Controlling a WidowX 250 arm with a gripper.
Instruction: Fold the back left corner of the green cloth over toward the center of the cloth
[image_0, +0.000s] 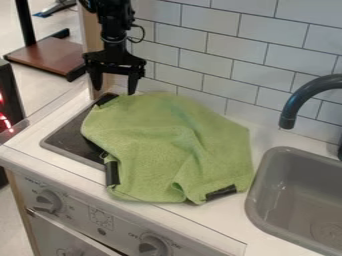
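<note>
Aloft at Upper Left, Released, Near Rumpled Green Cloth

Pictured hanging in the upper left of the frame, with black fingers spread well apart: the end effector (114, 90) of a black robot arm (113, 25), right at the upper left edge of the green cloth (177, 145). Too close in view to tell touching from hovering. Spread in soft folds across the middle of the frame: the green cloth, partly over a dark stove top (67, 145) and partly on the white surface (227, 212). Visible along its edge: black strips at the upper left, the lower left (112, 174) and the lower right (222, 192). At the right of the frame, just beside the cloth: a gray sink (256, 200), beneath a dark curved faucet (304, 95). Running behind, across the top: a wall of pale tiles (210, 47). Set into the front panel at the lower left and bottom center: two round knobs (48, 201). Standing on the floor at the far upper left: a stand with a reddish-brown base (50, 56).
</note>
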